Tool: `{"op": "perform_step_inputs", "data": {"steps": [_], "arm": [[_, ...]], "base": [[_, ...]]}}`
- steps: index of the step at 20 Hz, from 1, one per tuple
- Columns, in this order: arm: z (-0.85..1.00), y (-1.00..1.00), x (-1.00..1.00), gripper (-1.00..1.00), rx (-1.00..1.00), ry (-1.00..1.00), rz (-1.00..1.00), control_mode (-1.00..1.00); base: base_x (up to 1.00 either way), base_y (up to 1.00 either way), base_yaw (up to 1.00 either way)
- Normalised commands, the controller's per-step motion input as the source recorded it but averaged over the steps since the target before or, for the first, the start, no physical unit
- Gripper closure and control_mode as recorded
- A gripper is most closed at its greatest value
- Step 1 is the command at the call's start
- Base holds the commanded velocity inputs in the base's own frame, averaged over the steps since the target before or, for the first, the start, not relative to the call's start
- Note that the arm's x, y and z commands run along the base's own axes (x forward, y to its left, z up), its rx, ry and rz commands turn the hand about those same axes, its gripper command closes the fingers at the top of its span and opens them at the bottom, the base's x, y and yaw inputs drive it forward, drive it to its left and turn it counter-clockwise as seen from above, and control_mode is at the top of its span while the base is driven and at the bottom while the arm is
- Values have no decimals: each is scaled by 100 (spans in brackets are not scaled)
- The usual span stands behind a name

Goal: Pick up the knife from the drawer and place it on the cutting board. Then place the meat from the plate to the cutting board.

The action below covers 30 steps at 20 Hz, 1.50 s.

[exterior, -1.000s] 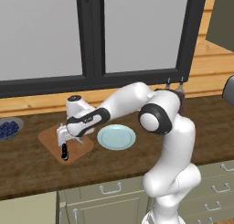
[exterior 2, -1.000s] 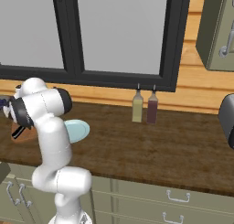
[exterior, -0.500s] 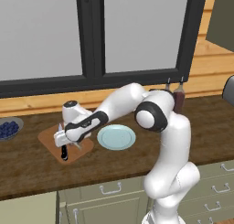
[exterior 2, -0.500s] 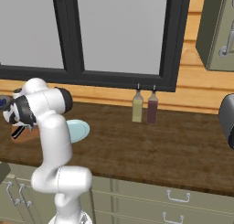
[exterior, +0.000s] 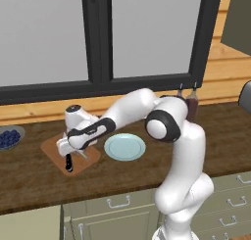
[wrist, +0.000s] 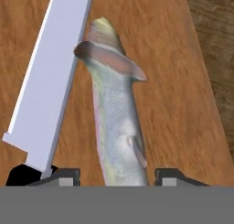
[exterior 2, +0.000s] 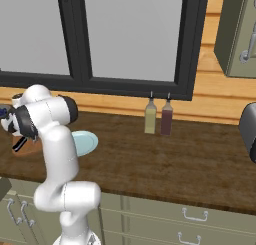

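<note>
The cutting board lies on the counter left of the empty pale blue-green plate. On the board the knife rests at an angle, its black handle toward the counter's front. The meat, a pale grey-white strip, lies flat on the wood beside the blade. My gripper hovers low over the board and is open. Its fingertips stand clear on either side of the meat's near end. From the left base camera, the hand covers part of the meat.
A small grey bowl of blue berries sits at the counter's far left. Two bottles stand against the back wall. A dark appliance is at the right edge. Cabinet drawers run below the counter.
The hand has drifted slightly left and lower over the cutting board. The knife and plate have stayed put.
</note>
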Motion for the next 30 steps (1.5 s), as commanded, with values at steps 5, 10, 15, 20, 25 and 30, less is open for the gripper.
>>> {"op": "perform_step_inputs", "data": {"steps": [5,10,15,20,25,30], "arm": [[31,-7,0,-100,-1,0,0,-100],[43,-27,-15,-100,0,-1,0,-100],[51,-43,-44,-100,2,-3,0,-100],[50,-66,-63,-100,4,-1,0,-100],[53,-89,-65,-100,5,0,0,-100],[36,-86,-31,-100,11,0,0,-100]], "base": [[0,0,0],[0,0,0],[0,0,0],[0,0,0],[0,0,0],[0,0,0]]}}
